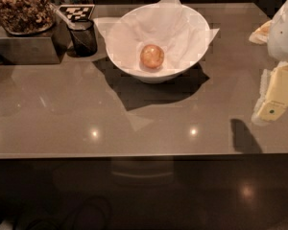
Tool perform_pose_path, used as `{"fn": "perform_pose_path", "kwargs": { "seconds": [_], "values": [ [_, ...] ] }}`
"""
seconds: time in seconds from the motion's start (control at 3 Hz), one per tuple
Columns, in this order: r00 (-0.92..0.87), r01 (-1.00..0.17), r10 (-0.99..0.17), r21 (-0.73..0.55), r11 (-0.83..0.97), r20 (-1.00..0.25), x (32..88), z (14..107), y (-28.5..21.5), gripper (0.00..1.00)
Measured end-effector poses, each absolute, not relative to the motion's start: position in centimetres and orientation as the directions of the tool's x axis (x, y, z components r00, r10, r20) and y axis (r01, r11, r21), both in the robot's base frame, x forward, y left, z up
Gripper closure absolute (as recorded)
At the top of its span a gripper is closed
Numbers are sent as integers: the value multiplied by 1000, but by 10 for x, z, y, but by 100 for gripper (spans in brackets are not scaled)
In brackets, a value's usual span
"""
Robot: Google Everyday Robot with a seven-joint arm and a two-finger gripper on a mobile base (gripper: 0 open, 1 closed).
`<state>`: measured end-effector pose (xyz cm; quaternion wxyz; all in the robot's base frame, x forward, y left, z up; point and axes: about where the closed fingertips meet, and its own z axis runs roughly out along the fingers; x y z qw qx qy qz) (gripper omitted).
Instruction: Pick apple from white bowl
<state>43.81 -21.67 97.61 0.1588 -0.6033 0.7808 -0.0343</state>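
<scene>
Since the apple (152, 56) sits low in the middle of the bowl (158, 77), on crumpled paper (180, 32), the gripper (273, 97) would do best to descend from above rather than reach sideways over the rim. It hangs at the right edge of the table (134, 114), well apart from the bowl; it is spread fully open. The shiny round skin may slip, so the grasp should centre on the widest part and avoid pinching paper. The cup (83, 36) lies outside the likely path.
</scene>
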Motion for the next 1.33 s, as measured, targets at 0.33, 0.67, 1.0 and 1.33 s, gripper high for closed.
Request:
{"fn": "perform_pose_path", "kwargs": {
  "seconds": [0.33, 0.67, 1.0, 1.33],
  "values": [
    [-222, -931, -953, -245, 270, -207, 438, 976, -217, 0],
    [-222, -903, -930, -299, 310, -292, 445, 985, -219, 0],
    [-174, -839, -861, -386, 384, -478, 471, 1005, -234, 0],
    [-77, -783, -768, -438, 442, -636, 514, 1040, -232, 0]
  ]
}}
